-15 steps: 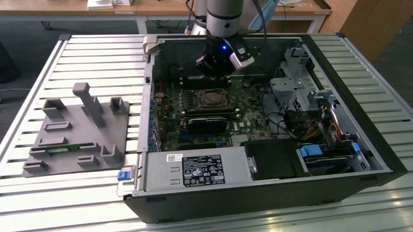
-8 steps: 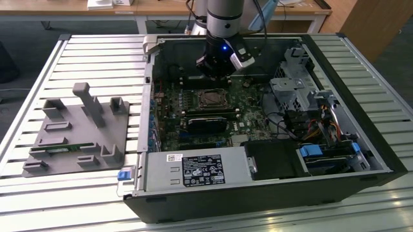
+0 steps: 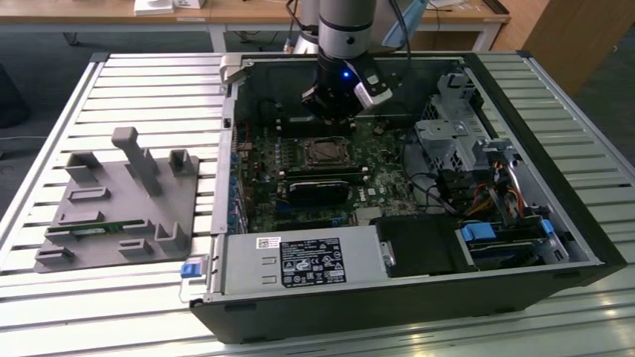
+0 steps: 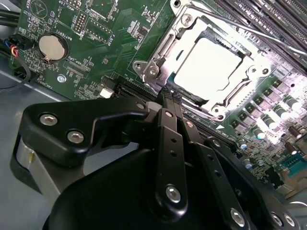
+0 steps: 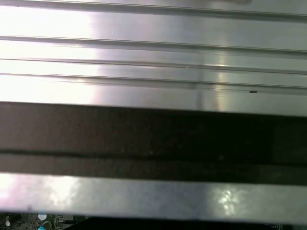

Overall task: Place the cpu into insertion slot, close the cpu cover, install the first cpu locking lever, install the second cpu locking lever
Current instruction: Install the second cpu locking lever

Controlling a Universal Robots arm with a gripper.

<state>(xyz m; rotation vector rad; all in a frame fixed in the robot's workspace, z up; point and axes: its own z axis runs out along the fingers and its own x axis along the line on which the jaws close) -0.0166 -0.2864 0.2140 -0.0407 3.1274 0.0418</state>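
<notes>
Your gripper (image 4: pixel 169 98), fingers pressed together and holding nothing, hovers just beside the cpu cover (image 4: pixel 158 62), closed over the cpu (image 4: pixel 208 64) in the insertion slot (image 3: pixel 325 151).

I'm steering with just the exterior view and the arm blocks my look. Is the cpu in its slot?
Observer: Yes. In the second wrist view the cpu lies flat in the insertion slot, pale top up.
Operator: Is the cover down on it?
Observer: The cpu cover lies down around it, and the chip shows through its window.
Operator: Where's the hand?
Observer: The hand is right by the insertion slot's edge, fingertips together, holding nothing I can see.
</notes>
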